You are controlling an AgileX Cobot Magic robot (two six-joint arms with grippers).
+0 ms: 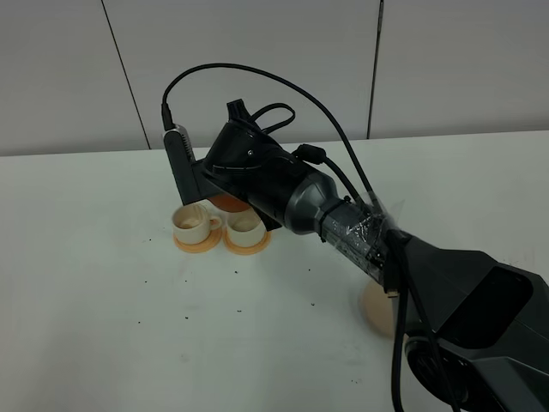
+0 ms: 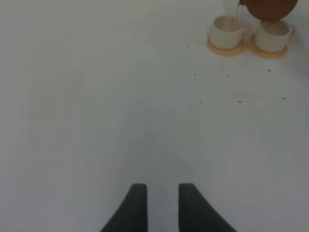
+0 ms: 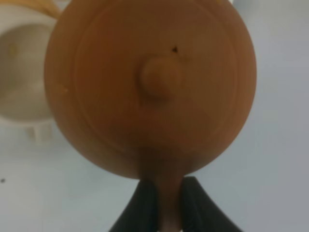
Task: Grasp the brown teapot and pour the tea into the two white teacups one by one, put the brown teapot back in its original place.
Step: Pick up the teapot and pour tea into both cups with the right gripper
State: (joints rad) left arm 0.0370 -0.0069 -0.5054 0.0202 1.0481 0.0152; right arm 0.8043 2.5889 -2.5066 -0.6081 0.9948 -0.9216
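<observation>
My right gripper (image 3: 163, 203) is shut on the straight handle of the brown teapot (image 3: 149, 82), which hangs tilted above the two white teacups. In the exterior view only a sliver of the teapot (image 1: 225, 203) shows under the right wrist. The left teacup (image 1: 196, 225) and the right teacup (image 1: 246, 227) stand side by side on small orange-tan coasters. A thin stream of tea (image 2: 237, 12) falls from the spout into the left teacup (image 2: 227, 31). The large beige coaster (image 1: 376, 307) lies partly hidden behind the right arm. My left gripper (image 2: 161, 203) hovers over bare table, its jaws slightly apart and holding nothing.
The white table (image 1: 103, 326) carries small dark specks in front of the cups. A grey panelled wall (image 1: 69, 69) rises behind the table's far edge. The right arm's black body and cables (image 1: 343, 223) stretch diagonally across the right half.
</observation>
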